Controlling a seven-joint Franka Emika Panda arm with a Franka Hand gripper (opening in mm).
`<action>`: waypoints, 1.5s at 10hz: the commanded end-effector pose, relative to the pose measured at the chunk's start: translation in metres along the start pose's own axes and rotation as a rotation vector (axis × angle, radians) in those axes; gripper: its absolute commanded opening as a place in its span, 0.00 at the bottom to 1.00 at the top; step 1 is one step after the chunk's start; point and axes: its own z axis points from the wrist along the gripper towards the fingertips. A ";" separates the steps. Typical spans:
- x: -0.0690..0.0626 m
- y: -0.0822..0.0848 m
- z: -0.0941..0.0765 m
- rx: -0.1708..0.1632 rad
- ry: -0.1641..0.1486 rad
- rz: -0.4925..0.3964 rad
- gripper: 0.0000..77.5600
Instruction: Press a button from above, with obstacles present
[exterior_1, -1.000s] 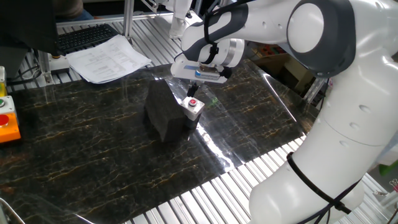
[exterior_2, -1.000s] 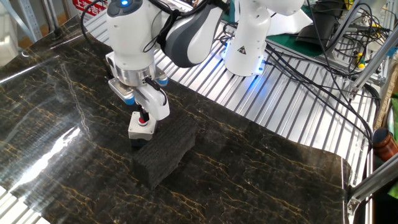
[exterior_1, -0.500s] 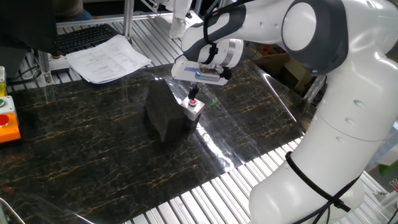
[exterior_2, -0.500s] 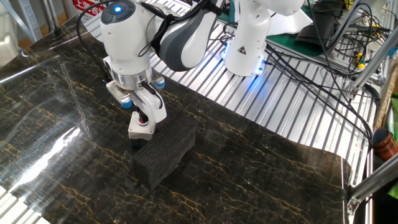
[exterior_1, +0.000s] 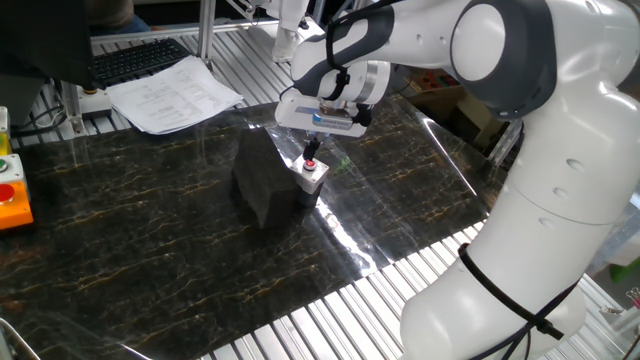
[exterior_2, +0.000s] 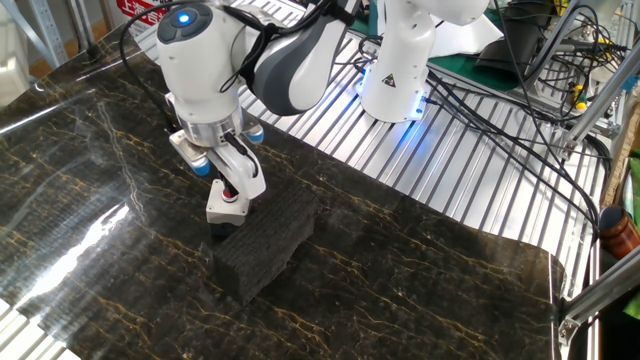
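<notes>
The button (exterior_1: 311, 166) is small, round and red, on a pale grey square box (exterior_1: 309, 180) in the middle of the dark marbled table. It also shows in the other fixed view (exterior_2: 232, 197). The box stands right against the matte black angular block (exterior_1: 264, 184), which also shows in the other fixed view (exterior_2: 266, 244). My gripper (exterior_1: 311, 158) points straight down over the button. Its fingertips are together as one dark tip that touches the button's top, also in the other fixed view (exterior_2: 232, 189).
A larger red button on an orange housing (exterior_1: 10, 196) sits at the table's left edge. Papers (exterior_1: 170, 92) and a keyboard (exterior_1: 134, 58) lie behind. A second robot base (exterior_2: 400, 70) and cables (exterior_2: 530, 80) stand beyond the table on ribbed metal.
The gripper has come down a little. The button's red top showed free below the fingertips a second ago; now the tip rests on it. Box and block have not moved.
</notes>
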 end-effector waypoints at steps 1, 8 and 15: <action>-0.001 0.000 -0.001 0.002 0.002 0.003 1.00; -0.001 0.000 -0.001 0.002 0.002 0.003 1.00; -0.011 -0.009 0.001 0.077 0.044 -0.084 1.00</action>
